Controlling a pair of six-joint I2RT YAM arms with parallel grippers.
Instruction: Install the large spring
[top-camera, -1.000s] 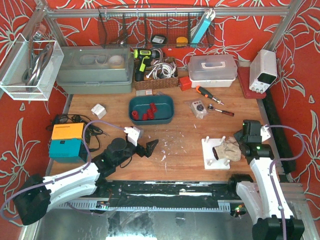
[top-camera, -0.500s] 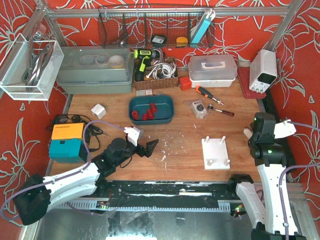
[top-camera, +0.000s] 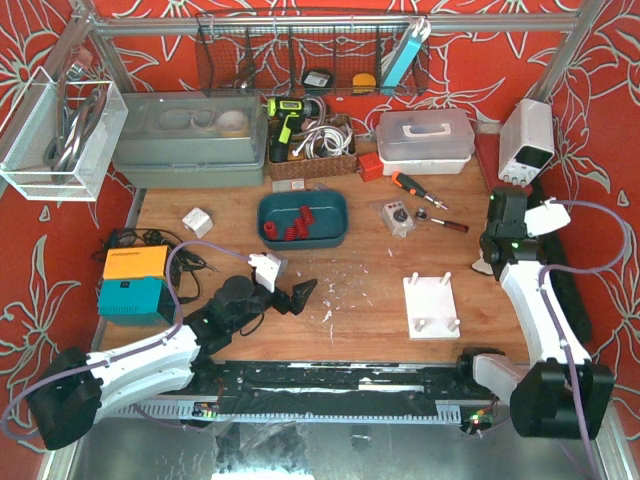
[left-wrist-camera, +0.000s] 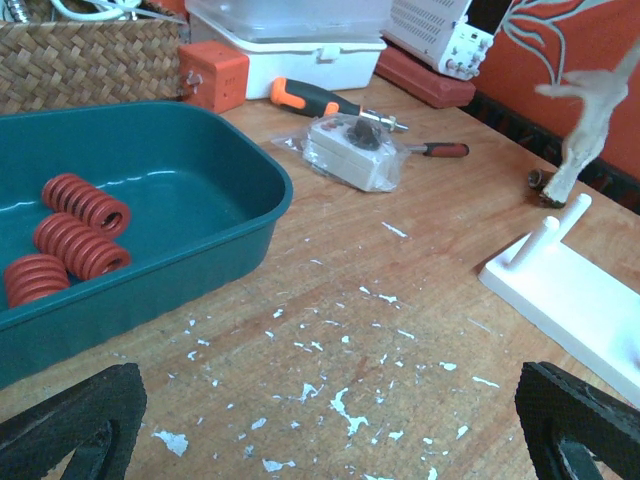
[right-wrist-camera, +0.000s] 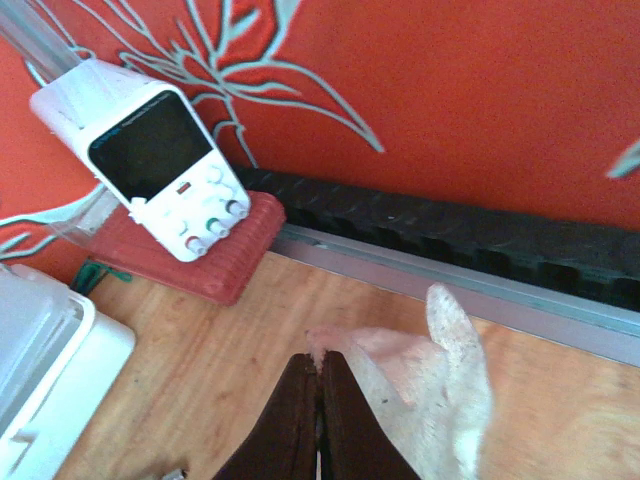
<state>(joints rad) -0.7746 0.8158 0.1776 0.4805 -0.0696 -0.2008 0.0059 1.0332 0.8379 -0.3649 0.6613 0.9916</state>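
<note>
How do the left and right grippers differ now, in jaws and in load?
The left gripper stands wide open and empty; the right gripper is shut on a pale cloth. The left gripper looks over the table toward the teal tray; the right gripper points at the table's right edge, near the white power supply. Both have dark fingers.

Matt red springs (left-wrist-camera: 85, 203), glossy teal plastic tray (left-wrist-camera: 180, 280), worn wooden table (left-wrist-camera: 400, 270), limp pale cloth (right-wrist-camera: 440, 380).

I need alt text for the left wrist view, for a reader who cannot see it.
A teal tray holding three red springs sits left on a wooden table; a white peg base lies right. The fingers of the left gripper stand wide open below.
</note>
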